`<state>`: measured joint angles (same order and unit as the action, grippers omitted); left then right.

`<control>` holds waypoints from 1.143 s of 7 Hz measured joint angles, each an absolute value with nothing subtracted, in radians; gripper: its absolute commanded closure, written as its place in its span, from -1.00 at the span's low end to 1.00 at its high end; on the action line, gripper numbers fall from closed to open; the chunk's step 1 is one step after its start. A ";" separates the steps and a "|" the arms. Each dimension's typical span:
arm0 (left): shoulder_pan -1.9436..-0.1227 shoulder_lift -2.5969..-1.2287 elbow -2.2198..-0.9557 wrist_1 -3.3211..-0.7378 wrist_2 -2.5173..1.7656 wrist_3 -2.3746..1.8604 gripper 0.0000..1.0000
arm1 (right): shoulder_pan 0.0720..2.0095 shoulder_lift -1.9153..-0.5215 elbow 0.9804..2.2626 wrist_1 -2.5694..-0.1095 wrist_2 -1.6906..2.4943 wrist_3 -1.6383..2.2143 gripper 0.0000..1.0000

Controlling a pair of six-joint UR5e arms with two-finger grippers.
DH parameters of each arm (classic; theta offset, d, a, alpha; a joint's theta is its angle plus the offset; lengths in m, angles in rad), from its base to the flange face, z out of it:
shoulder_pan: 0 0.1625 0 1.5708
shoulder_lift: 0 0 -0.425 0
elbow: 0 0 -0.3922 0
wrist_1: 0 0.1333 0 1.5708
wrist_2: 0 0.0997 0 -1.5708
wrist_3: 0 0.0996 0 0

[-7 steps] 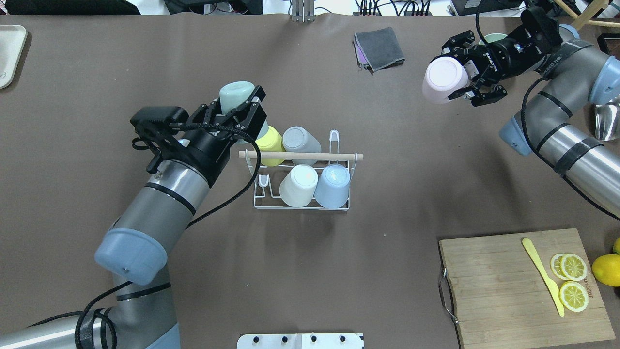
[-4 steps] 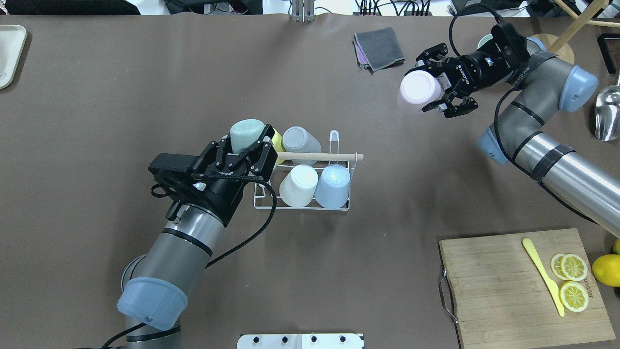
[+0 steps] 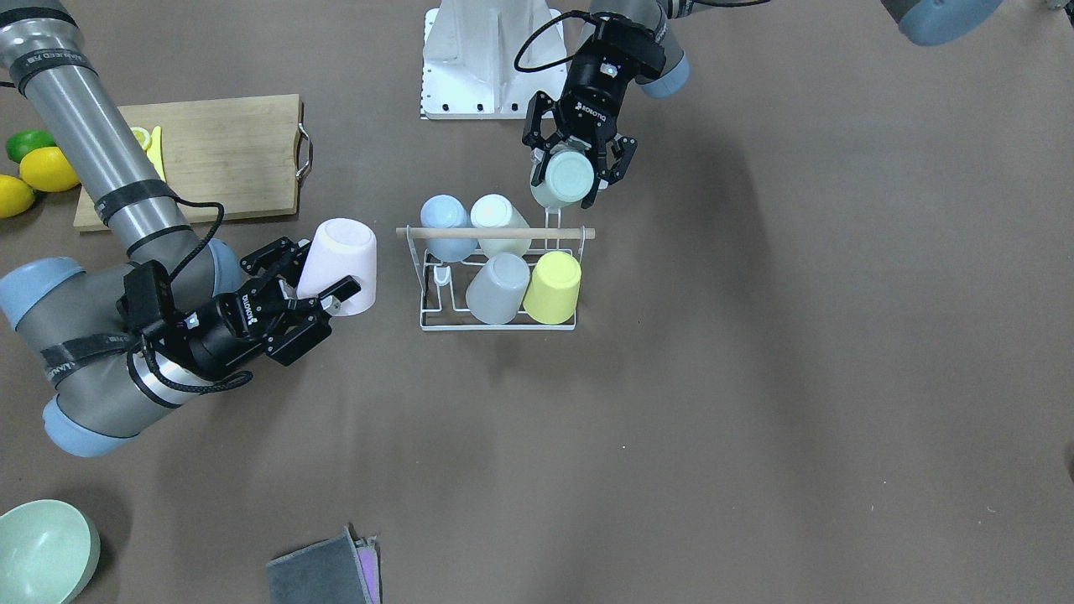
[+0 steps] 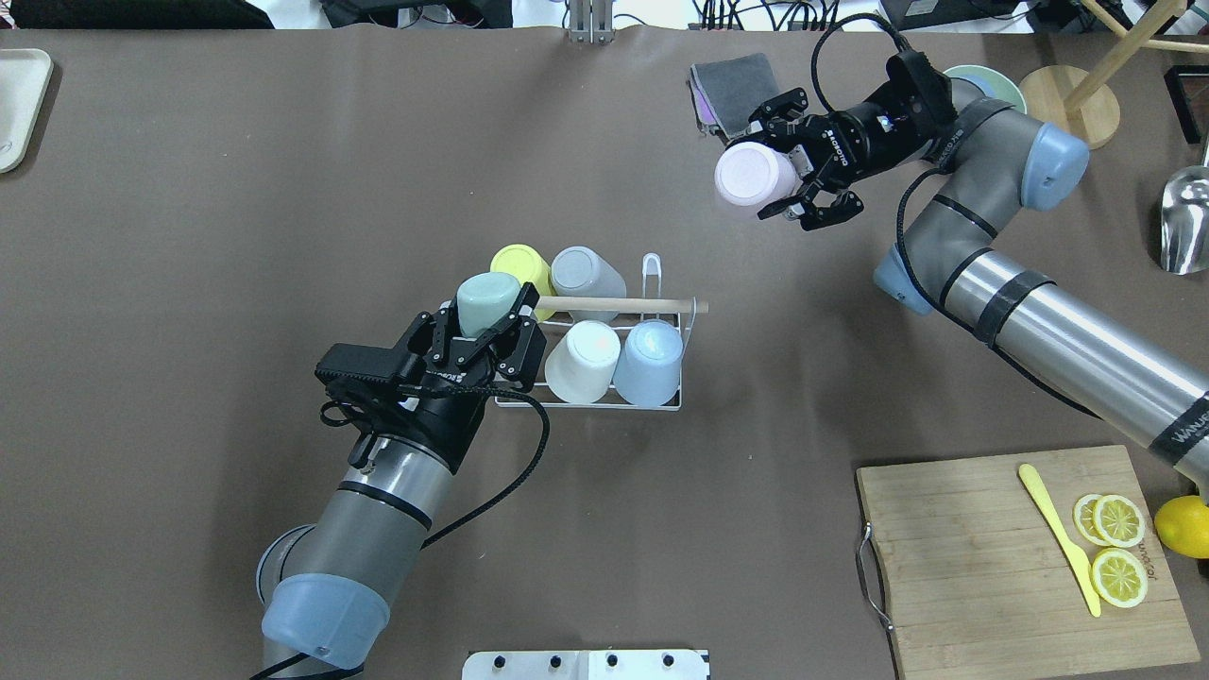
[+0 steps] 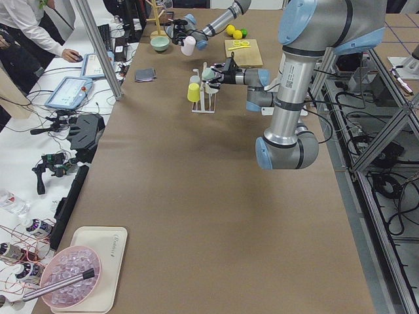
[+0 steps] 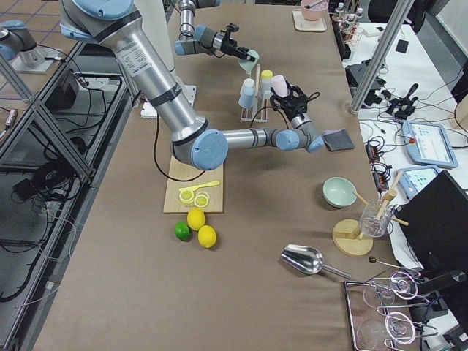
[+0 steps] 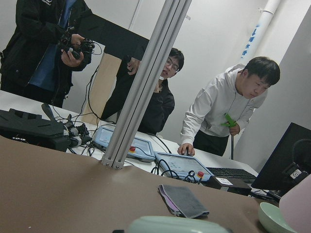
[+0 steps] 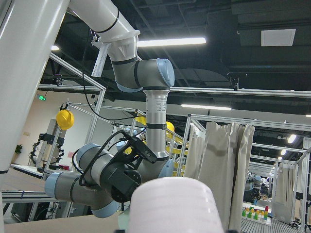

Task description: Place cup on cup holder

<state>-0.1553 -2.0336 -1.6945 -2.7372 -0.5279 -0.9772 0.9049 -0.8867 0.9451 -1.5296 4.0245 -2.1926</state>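
Two cups are up in the air and four sit upside down on the holder [image 4: 586, 406] mid-table. Going by the overhead view, the left gripper [image 4: 486, 323] is clamped on a mint cup [image 4: 488, 295], bottom up, right over the holder's 9 o'clock end by the tip of the rod [image 4: 623, 303]. The right gripper [image 4: 773, 170] has its fingers closed around a pink cup [image 4: 744, 178], well away at about 1 o'clock from the holder and near a grey cloth [image 4: 737, 90]. On the holder, the yellow cup [image 4: 515, 264] and grey cup [image 4: 586, 272] are on the 12 o'clock side, and the cream cup [image 4: 581, 359] and blue cup [image 4: 650, 359] are on the 6 o'clock side. Writing-wise, ROBOTIQ reads on both grippers in the front view. The right arm's label is too small for me to make out.
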 measured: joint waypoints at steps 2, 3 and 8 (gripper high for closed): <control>-0.155 -2.037 -1.676 -2.739 -0.526 -0.978 1.00 | 0.879 -0.838 0.920 -1.545 4.025 -2.198 0.28; -0.155 -2.038 -1.665 -2.740 -0.526 -0.980 1.00 | 0.862 -0.827 0.917 -1.560 4.023 -2.200 0.28; -0.156 -2.039 -1.651 -2.739 -0.462 -0.963 -0.96 | 0.804 -0.806 0.919 -1.606 3.982 -2.203 0.26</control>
